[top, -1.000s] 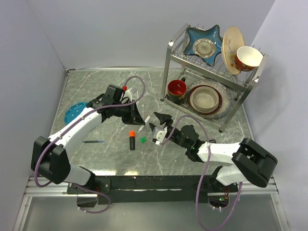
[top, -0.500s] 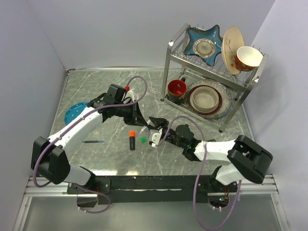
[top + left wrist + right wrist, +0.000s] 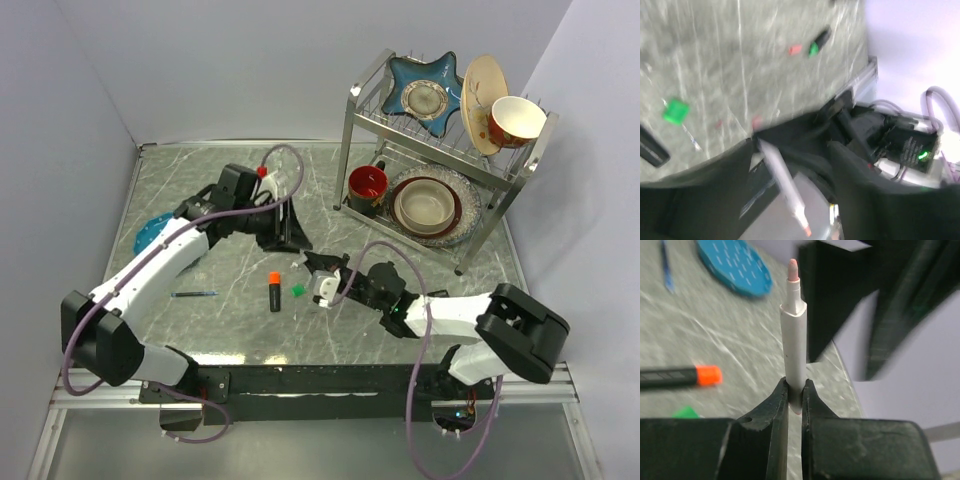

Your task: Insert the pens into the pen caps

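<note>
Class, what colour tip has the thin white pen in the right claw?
Pale pink, on the thin white pen; right wrist view.

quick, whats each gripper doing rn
Left gripper: looks open, though the view is blurred.
Right gripper: closed on the white pen.

You find no legible text, label, brand or number in any view; any print on the orange-tipped marker [image 3: 680, 376] is too blurred to read.
</note>
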`<move>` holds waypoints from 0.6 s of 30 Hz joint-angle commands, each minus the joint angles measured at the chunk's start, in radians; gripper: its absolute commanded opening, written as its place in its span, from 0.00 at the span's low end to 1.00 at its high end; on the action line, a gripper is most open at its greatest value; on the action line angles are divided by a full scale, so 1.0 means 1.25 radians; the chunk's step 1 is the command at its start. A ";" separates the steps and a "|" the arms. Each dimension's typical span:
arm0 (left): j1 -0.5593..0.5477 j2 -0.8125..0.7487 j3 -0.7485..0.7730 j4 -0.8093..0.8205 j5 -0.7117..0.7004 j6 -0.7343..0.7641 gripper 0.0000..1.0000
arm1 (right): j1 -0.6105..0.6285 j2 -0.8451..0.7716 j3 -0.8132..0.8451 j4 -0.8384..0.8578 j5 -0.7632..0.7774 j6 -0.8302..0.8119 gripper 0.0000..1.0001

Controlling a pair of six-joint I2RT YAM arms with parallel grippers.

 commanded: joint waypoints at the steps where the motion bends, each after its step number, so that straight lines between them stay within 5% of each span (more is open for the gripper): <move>1: 0.004 -0.067 0.159 0.000 -0.173 0.067 0.77 | 0.034 -0.082 -0.015 0.052 -0.051 0.202 0.00; 4: 0.023 -0.128 0.168 0.045 -0.261 0.105 0.83 | 0.035 -0.132 -0.016 0.074 -0.094 0.402 0.00; 8: 0.040 -0.241 0.086 0.172 -0.220 0.145 0.82 | 0.033 -0.188 0.042 -0.022 -0.037 0.697 0.00; 13: 0.040 -0.362 -0.122 0.399 -0.028 0.160 0.78 | 0.019 -0.200 0.121 -0.098 -0.094 0.887 0.00; 18: 0.040 -0.373 -0.200 0.450 0.088 0.164 0.74 | 0.000 -0.185 0.132 -0.050 -0.142 1.014 0.00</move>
